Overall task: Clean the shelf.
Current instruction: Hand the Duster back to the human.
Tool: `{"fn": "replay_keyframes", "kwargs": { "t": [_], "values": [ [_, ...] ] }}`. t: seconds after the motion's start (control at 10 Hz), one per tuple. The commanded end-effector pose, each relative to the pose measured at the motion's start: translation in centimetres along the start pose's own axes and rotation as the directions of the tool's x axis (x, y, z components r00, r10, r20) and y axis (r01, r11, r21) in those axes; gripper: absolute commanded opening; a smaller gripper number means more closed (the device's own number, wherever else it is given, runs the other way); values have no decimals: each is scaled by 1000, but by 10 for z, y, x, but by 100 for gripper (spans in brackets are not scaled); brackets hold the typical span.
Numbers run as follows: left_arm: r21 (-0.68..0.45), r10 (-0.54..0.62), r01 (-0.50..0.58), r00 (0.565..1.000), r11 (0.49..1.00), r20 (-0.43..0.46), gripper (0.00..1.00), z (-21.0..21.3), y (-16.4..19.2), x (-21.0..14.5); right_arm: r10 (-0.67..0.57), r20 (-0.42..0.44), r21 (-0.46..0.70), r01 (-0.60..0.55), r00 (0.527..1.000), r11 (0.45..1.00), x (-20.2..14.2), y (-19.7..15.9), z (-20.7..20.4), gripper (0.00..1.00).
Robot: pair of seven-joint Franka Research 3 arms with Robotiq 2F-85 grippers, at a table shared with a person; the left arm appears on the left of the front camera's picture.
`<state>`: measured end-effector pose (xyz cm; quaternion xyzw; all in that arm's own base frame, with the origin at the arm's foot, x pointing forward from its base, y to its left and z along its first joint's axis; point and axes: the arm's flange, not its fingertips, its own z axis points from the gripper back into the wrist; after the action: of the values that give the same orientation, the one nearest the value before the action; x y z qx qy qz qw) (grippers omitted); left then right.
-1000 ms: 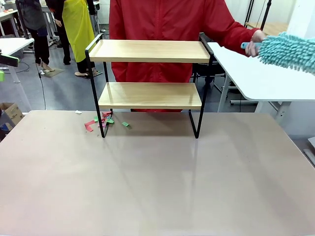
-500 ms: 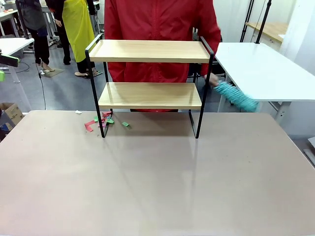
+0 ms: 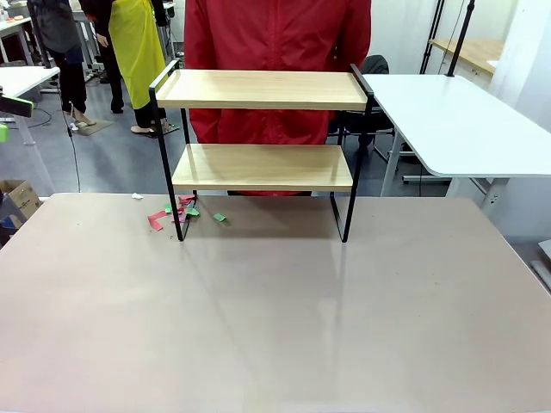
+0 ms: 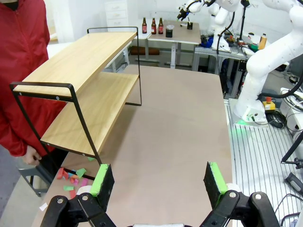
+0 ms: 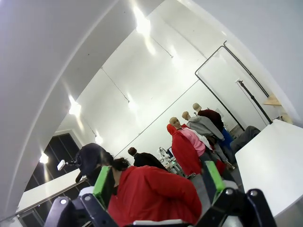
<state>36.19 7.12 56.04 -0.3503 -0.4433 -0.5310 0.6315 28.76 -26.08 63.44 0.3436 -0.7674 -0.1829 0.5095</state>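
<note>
shelf (image 3: 263, 163) stands at the far middle of my brown table (image 3: 275, 318), all four black legs on the tabletop, its two light wooden boards bare. going near to far on my front view: the near stretch of table comes first, then the shelf's front legs, and just beside the left front leg i see a small scatter of red and green paper scraps (image 3: 181, 212) lying on the table. behind the shelf stands a person in a red jacket (image 3: 275, 52), close against the table's far edge. a white table (image 3: 448, 120) sits off to the right beyond mine.

on my left wrist view, the left gripper (image 4: 158, 178) hangs above the table with its jaws spread wide and nothing between them; the shelf (image 4: 80, 90) lies ahead and to one side, well apart from the green pads, and the scraps (image 4: 71, 177) show near its closest leg.

on my right wrist view, the right gripper (image 5: 158, 182) points upward toward the ceiling and room, jaws spread wide and holding nothing, with the red jacket (image 5: 156, 194) beyond them.
</note>
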Motion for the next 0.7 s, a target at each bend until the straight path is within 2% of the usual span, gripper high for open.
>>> {"fn": "replay_keyframes", "kwargs": {
  "t": [0.0,0.6],
  "values": [
    [4,-18,18,999,1000,28,100,-1,0,2,20,3,-7,-20,1000,1000,-3,1,2,100],
    [4,-18,18,999,1000,28,100,-1,0,2,20,3,-7,-20,1000,1000,-3,1,2,100]
  ]
}}
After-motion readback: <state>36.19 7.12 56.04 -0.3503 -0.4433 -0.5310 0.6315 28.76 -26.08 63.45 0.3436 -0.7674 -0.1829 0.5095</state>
